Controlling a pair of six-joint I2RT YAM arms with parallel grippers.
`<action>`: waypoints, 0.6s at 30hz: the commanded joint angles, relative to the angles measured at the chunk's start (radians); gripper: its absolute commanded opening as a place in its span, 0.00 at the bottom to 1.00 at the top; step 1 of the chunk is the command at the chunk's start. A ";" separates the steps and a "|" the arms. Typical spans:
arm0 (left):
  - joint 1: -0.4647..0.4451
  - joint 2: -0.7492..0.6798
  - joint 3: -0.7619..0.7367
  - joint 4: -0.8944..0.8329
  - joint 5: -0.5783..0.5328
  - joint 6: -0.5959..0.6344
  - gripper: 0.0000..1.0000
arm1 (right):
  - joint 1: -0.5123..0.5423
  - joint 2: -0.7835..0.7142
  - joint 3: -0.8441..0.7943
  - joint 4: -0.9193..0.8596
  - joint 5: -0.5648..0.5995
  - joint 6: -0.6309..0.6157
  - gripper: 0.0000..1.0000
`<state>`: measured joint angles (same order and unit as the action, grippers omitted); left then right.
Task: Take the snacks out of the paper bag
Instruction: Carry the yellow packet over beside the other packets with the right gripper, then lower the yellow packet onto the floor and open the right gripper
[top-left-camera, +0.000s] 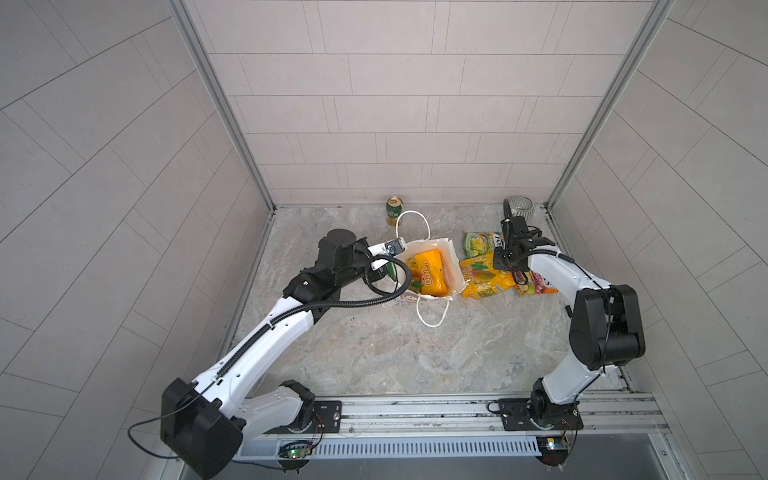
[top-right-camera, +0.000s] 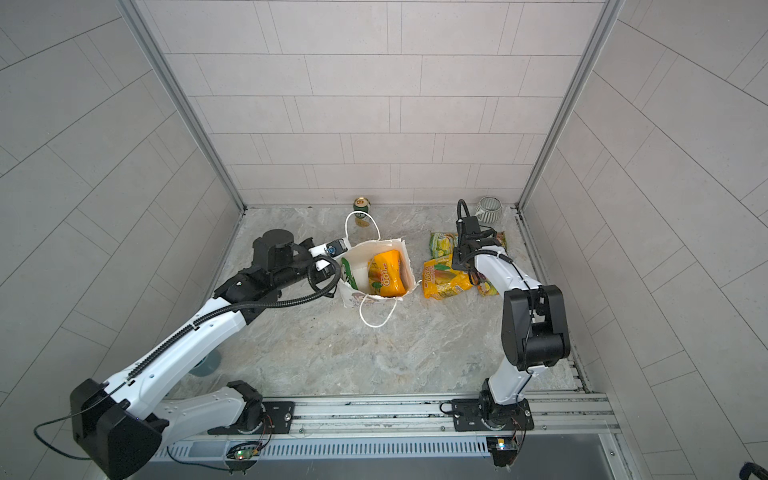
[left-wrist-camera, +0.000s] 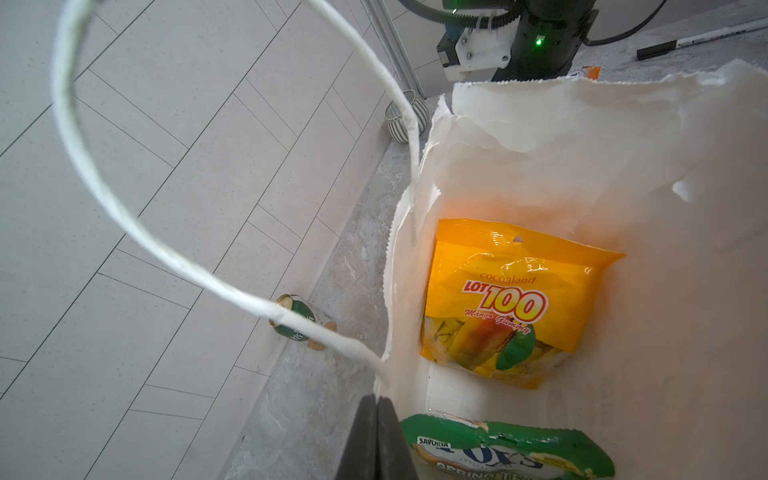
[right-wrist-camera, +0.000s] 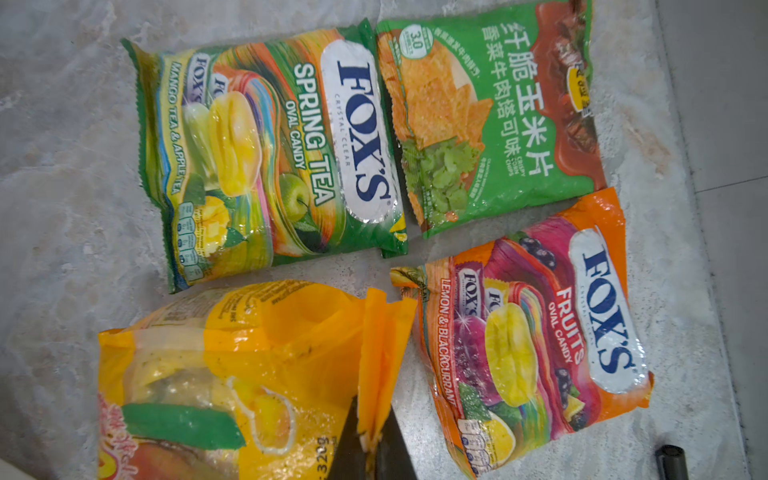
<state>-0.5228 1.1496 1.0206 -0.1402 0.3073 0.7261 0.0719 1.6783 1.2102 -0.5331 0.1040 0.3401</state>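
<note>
Fox's packets (right-wrist-camera: 270, 153) lay just ahead of the right gripper (right-wrist-camera: 371, 442), clamped tight on a yellow packet (right-wrist-camera: 249, 353) by its edge. Meanwhile the left gripper (left-wrist-camera: 376, 419) was fully closed, pinching the paper bag (left-wrist-camera: 582, 145) rim.

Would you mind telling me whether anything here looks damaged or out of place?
Only the paper bag: its rim is crumpled and looks torn at one corner, seen best in the left wrist view. The snack packets beside it look intact, and nothing is spilled.

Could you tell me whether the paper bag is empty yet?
Not empty: the left wrist view shows a yellow packet and a green packet inside the bag.
</note>
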 joint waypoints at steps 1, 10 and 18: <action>0.004 -0.031 -0.003 0.039 0.019 -0.010 0.00 | 0.003 0.025 0.014 -0.031 0.047 0.028 0.07; 0.004 -0.035 -0.008 0.044 0.023 -0.010 0.00 | 0.003 0.064 0.026 -0.027 0.088 0.052 0.16; 0.004 -0.037 -0.005 0.043 0.029 -0.013 0.00 | 0.003 0.006 0.046 -0.072 0.096 0.078 0.27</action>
<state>-0.5228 1.1469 1.0203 -0.1394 0.3130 0.7250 0.0715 1.7264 1.2320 -0.5621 0.1844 0.3969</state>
